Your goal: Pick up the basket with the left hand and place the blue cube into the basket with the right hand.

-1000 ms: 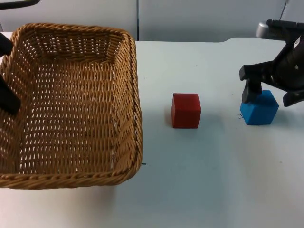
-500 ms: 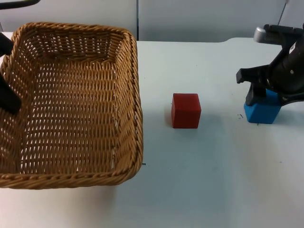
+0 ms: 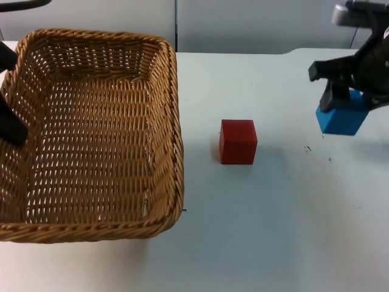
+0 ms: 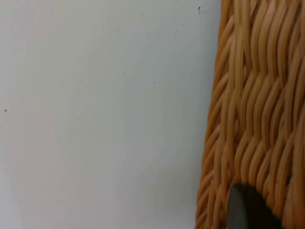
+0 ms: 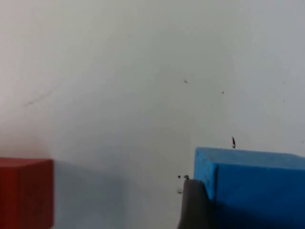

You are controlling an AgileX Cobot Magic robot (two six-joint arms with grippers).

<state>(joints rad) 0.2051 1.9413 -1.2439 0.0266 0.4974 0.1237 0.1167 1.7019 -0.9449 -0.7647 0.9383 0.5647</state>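
Observation:
The woven wicker basket (image 3: 91, 134) takes up the left of the top view. My left gripper (image 3: 9, 125) is at its left rim, shut on the wall; the left wrist view has the basket wall (image 4: 257, 109) against a black fingertip (image 4: 245, 210). At the far right, the blue cube (image 3: 341, 120) hangs above the table with my right gripper (image 3: 349, 102) shut on it. The right wrist view has the blue cube (image 5: 252, 186) beside a fingertip (image 5: 193, 205), with the table well below it.
A red cube (image 3: 237, 141) stands on the white table (image 3: 255, 231) between the basket and the blue cube; it is also in the right wrist view as the red cube (image 5: 24, 193). The grey partition wall (image 3: 243, 24) closes the back.
My right gripper closed on the blue cube and lifted it off the table. The basket and left arm have not moved.

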